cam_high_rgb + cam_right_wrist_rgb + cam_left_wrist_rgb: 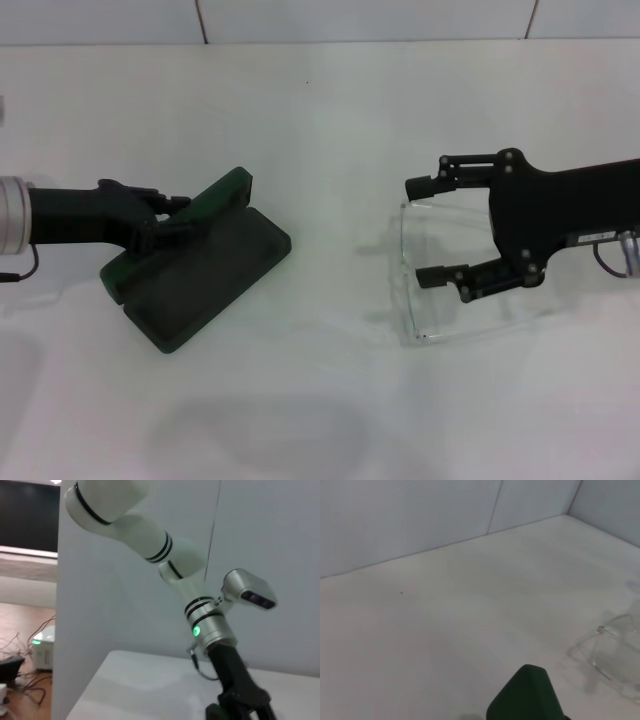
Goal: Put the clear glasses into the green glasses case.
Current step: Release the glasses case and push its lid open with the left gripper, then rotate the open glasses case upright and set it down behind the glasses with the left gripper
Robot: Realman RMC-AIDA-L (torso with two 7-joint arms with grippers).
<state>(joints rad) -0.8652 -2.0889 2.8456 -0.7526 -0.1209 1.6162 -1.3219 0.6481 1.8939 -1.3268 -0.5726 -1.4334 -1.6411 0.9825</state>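
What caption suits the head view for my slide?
Left gripper holds the green glasses case open; right gripper hovers above the clear glasses.

Head cam high, downward; wrist cams low; shared: green glasses case (pixel 195 262).

green glasses case (pixel 527 697) corner (low edge), clear glasses (pixel 612 652) apart

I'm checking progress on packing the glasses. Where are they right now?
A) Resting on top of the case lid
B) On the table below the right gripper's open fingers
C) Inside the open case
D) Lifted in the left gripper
B: the glasses lie on the table, with the right gripper open above them, well apart from the case, which the left gripper is touching.
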